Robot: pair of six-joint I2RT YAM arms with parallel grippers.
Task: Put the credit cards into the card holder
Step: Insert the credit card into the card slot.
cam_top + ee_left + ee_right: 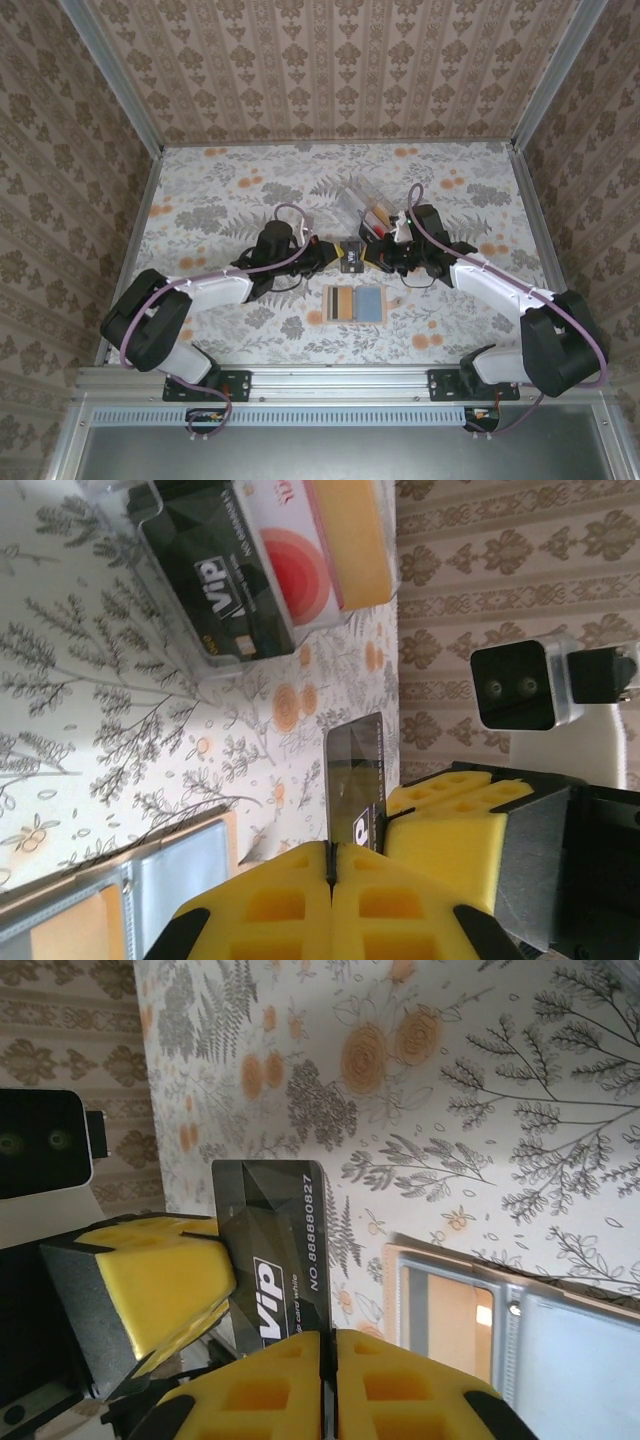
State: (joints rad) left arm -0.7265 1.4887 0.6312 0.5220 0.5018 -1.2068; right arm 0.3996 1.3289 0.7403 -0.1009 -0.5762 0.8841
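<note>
We see a black card (352,256) held level above the counter, left fingers (290,900) and right fingers (400,1380) each clamped on one end; the card holder (350,200) stands just beyond, nearer the right fingers.

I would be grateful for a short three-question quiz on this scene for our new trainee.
1. True or false: the black card is pinched in the jaws of both the left gripper and the right gripper.
2. Compared with the held card, the open wallet lies: A) nearer the arm bases; B) farther from them; C) on top of it.
3. In a few words: is the card holder empty, or does it have cards in it?

Key: 1 true; 2 A; 3 it has cards in it.
</note>
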